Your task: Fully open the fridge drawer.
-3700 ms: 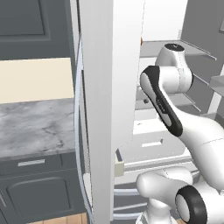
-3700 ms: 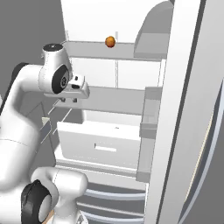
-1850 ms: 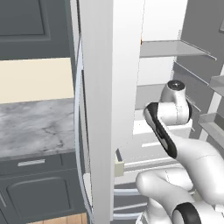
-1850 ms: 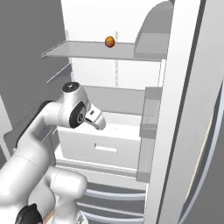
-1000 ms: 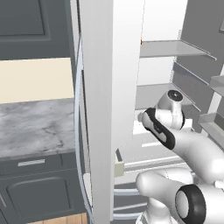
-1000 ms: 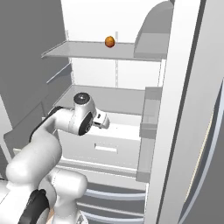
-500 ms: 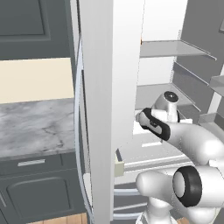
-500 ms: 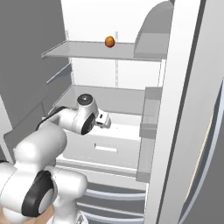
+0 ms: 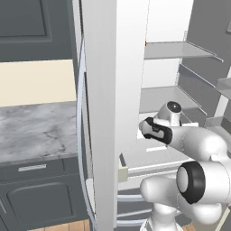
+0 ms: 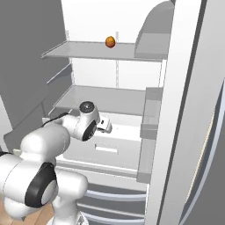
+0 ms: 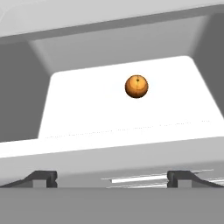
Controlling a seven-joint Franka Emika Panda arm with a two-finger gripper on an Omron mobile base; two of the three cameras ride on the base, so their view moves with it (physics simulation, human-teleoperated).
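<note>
The fridge drawer [image 10: 115, 147] sits low in the open fridge, under the bottom shelf [image 10: 105, 99], its pale handle [image 10: 107, 150] on the front. Inside it, an orange ball [image 11: 136, 86] rests on the white floor. A second orange ball [image 10: 110, 42] lies on the upper shelf [image 10: 83, 51]. The arm bends low, and the gripper [image 11: 112, 177] hovers just above the drawer's front edge, fingertips [image 11: 43, 177] spread wide, holding nothing.

The fridge drawer [image 10: 115, 147] is a wide, shallow white box with a flat front, sitting low in the open fridge under the grey shelves. A small pale handle [image 10: 107, 149] lies flat across the front's middle. It stands partly pulled out, its white inside [image 11: 109, 105] open to view.
</note>
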